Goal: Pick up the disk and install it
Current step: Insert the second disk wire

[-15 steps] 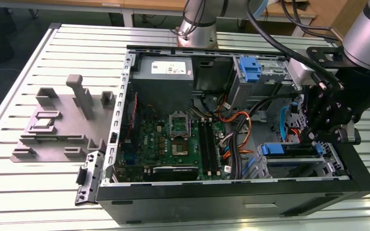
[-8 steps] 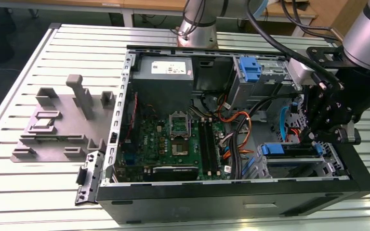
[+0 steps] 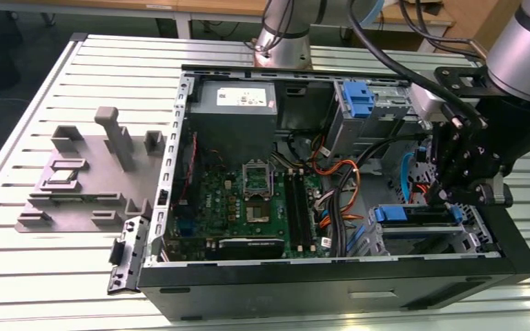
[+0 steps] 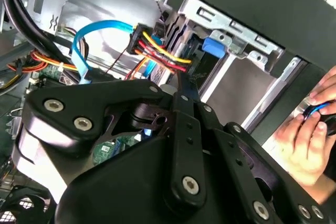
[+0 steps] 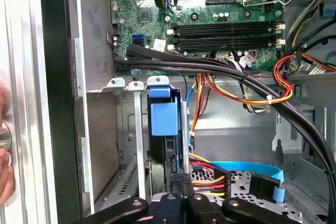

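Exterior view, from its left: grey fixture (image 3: 85,179) on the slatted table (image 3: 25,276), right beside the open case (image 3: 339,276). Motherboard (image 3: 246,200) flat in the case centre, power supply (image 3: 237,100) behind it. At this view's right the gripper (image 3: 458,196) sits low over the front drive bay, just above the disk (image 3: 413,215) seated there on edge, blue carrier tab up. The jaws are closed. A hand (image 4: 310,135) rests outside the case wall.

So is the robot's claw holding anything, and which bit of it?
It cannot be told. The gripper sits right at the disk standing in the drive bay, but whether it has hold of it is unclear.
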{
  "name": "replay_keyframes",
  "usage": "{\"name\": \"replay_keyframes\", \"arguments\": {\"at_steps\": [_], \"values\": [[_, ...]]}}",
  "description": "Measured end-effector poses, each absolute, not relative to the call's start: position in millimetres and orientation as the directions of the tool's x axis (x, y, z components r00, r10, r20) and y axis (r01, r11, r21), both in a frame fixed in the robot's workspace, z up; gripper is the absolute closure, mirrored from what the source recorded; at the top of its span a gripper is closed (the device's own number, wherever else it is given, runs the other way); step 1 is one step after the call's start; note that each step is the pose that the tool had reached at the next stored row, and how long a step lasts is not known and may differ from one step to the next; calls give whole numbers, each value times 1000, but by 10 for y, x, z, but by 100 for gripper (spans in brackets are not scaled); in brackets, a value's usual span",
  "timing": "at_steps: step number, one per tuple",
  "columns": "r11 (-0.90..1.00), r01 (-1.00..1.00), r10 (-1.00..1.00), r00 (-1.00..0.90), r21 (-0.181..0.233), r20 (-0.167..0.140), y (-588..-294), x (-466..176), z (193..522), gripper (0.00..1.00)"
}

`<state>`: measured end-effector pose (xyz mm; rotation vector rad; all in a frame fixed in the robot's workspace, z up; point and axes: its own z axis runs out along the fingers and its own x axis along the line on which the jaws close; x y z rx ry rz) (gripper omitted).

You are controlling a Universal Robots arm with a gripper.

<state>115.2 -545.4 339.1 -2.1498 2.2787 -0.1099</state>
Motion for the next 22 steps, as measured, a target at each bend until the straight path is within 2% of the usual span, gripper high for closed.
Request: {"name": "replay_keyframes", "arguments": {"at_steps": [22], "values": [[57, -997, -997, -59, -56, 41, -5439, 1044, 3538, 90]]}}
